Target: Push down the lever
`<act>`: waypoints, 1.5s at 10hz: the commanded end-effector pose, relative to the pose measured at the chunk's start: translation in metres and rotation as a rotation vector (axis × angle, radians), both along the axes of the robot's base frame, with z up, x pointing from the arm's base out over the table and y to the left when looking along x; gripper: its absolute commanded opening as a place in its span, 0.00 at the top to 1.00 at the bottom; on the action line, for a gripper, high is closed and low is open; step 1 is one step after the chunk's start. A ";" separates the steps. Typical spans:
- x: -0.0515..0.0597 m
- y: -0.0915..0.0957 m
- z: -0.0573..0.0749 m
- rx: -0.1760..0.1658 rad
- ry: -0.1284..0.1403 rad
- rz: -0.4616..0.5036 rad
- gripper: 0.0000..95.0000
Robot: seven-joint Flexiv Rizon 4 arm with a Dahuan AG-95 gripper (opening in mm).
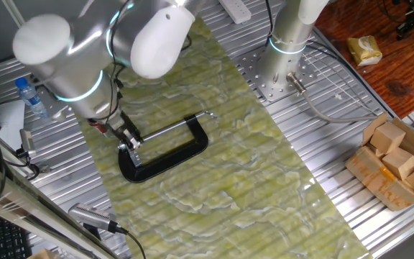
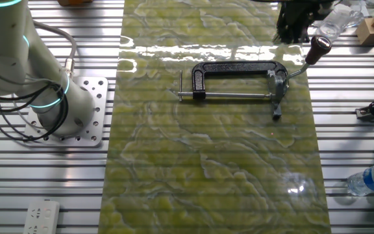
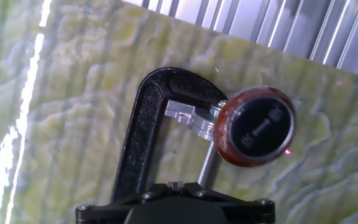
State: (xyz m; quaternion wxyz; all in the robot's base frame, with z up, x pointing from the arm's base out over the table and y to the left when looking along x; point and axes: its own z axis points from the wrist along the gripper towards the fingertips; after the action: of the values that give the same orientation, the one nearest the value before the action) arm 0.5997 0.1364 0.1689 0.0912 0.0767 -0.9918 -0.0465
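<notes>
The lever is a thin bent silver rod [image 2: 296, 69] tipped with a round reddish-brown knob [image 2: 318, 47]. It rises tilted from the right end of the black C-clamp frame [image 2: 239, 67], which lies flat on the green mat. In the hand view the knob [image 3: 257, 124] fills the middle right, just above and right of my gripper [image 3: 176, 185]. The gripper's fingers are together and hold nothing. In the other fixed view the gripper [image 2: 297, 23] hangs just beyond the knob. In one fixed view the gripper [image 1: 124, 137] covers the clamp's left end [image 1: 167, 155] and hides the knob.
The clamp's long straight screw rod [image 2: 229, 96] runs along its near side. Water bottles stand off the mat [image 2: 372, 179] [image 1: 31, 97]. A cardboard box of wooden blocks [image 1: 394, 158] sits at the right. The arm's base [image 2: 50, 97] is bolted beside the mat.
</notes>
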 end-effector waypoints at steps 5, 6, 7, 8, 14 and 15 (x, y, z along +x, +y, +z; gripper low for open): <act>0.006 0.015 0.004 0.037 -0.095 0.522 1.00; 0.006 0.015 0.004 0.030 -0.100 0.584 1.00; 0.007 0.014 0.003 -0.003 -0.106 0.654 1.00; 0.009 0.013 0.002 -0.014 -0.109 0.693 1.00; 0.037 -0.028 0.003 -0.013 -0.125 0.842 1.00; 0.041 -0.036 0.003 -0.016 -0.123 0.842 1.00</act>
State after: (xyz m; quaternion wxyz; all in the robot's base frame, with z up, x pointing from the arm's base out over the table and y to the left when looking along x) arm 0.6359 0.1086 0.1711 0.0433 0.4638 -0.8849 0.0037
